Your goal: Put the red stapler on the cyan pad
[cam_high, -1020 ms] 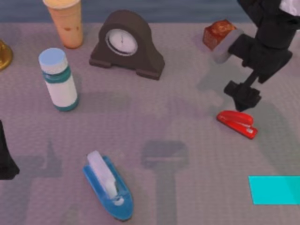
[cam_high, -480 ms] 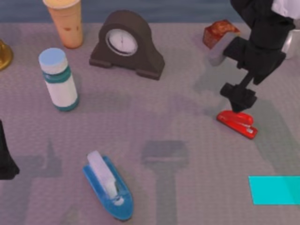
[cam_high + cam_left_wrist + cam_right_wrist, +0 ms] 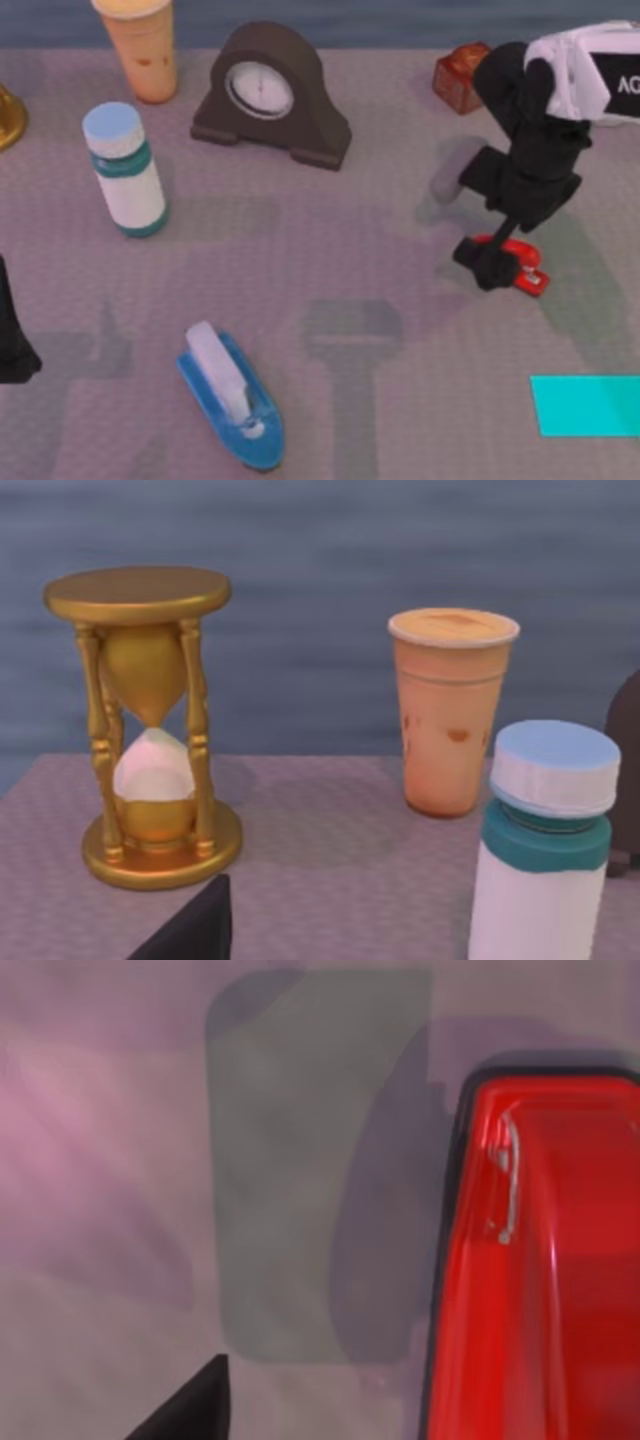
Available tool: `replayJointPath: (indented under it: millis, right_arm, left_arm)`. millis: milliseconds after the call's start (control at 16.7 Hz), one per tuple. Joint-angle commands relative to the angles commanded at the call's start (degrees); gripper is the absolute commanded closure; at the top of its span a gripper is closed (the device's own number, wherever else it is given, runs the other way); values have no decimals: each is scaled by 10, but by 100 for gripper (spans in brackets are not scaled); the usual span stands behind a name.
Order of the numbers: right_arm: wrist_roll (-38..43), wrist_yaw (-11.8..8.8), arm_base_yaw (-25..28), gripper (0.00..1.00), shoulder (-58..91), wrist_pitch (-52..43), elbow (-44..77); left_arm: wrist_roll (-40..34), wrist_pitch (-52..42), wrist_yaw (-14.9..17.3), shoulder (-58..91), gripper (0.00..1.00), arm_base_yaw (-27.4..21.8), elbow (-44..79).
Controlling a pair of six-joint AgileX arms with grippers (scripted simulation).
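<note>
The red stapler (image 3: 530, 272) lies flat on the table at the right, partly covered by my right gripper (image 3: 492, 268). That gripper is low over the stapler's left end and open. In the right wrist view the stapler (image 3: 540, 1260) fills one side, very close, with only one dark fingertip (image 3: 195, 1405) showing beside it and bare table between them. The cyan pad (image 3: 585, 405) lies flat at the front right corner, apart from the stapler. My left gripper (image 3: 10, 345) stays parked at the table's left edge, open.
A dark mantel clock (image 3: 270, 95) and a reddish-brown cube (image 3: 458, 75) stand at the back. A white bottle with a teal band (image 3: 125, 170), an orange cup (image 3: 140, 45) and a gold hourglass (image 3: 150, 730) are at the left. A blue tape dispenser (image 3: 232, 395) is at the front.
My right arm has come down and shifted a little left and forward, so its gripper now covers the stapler's left end. The stapler has not moved.
</note>
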Motion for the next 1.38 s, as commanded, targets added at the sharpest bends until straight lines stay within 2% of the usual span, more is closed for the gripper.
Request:
replayJointPath:
  millis: [300, 1080, 1380]
  right_arm:
    - [0, 0, 0, 0, 5, 11, -9]
    - [0, 0, 0, 98, 5, 11, -9]
    - [0, 0, 0, 100, 5, 11, -9]
  left_arm:
    - [0, 0, 0, 0, 0, 0, 0]
    - [0, 0, 0, 0, 0, 0, 0]
    - [0, 0, 0, 0, 0, 0, 0]
